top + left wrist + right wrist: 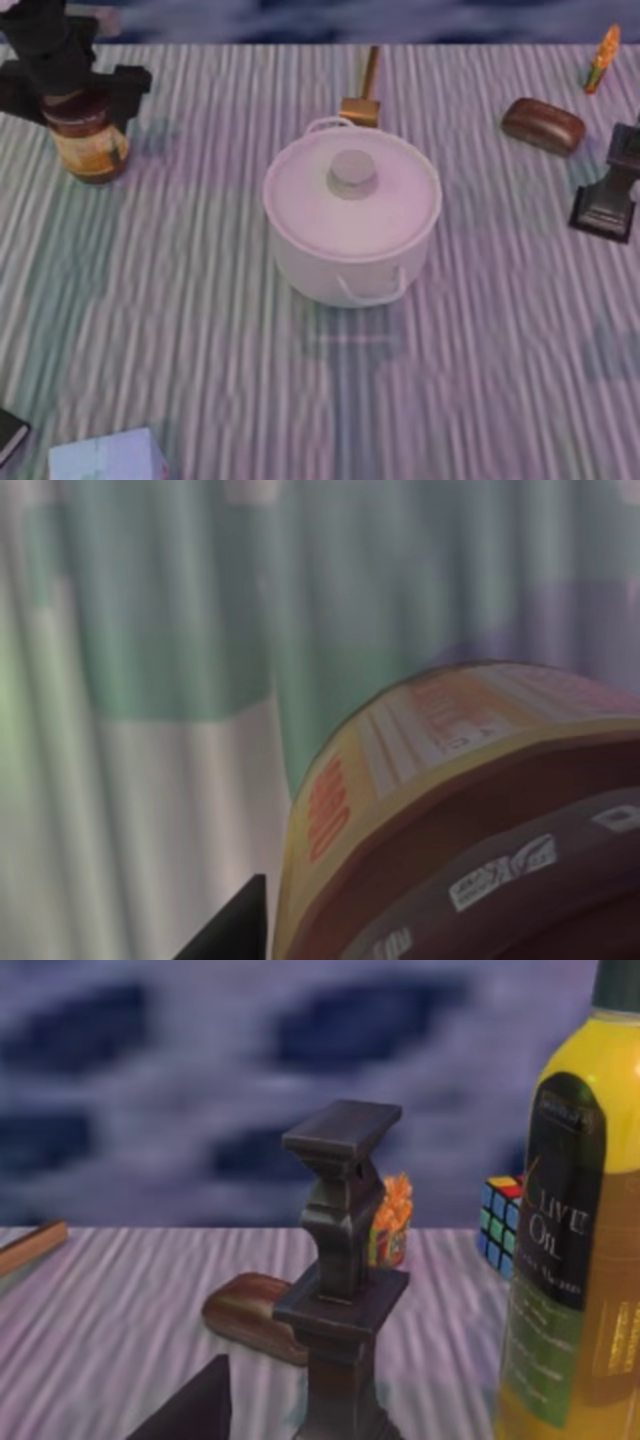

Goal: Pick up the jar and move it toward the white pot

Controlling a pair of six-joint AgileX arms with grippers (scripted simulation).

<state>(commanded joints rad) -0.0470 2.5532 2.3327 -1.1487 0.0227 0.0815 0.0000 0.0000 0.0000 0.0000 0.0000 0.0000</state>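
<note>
Top view, left pincer [75, 85] clamping brown-lidded, yellow-labelled jar [90, 145], far left.

Jar [88, 137] at far left (under the left gripper [70, 88]), white pot [352, 215] at table centre.

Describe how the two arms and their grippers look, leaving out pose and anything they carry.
In the top view the left gripper is matte black and blocky, with a wide crossbar below a dark rounded wrist. The right gripper is out of view; only a black wedge-shaped finger shows in the right wrist view. No cables, markings or coloured trim are visible on either.
</note>
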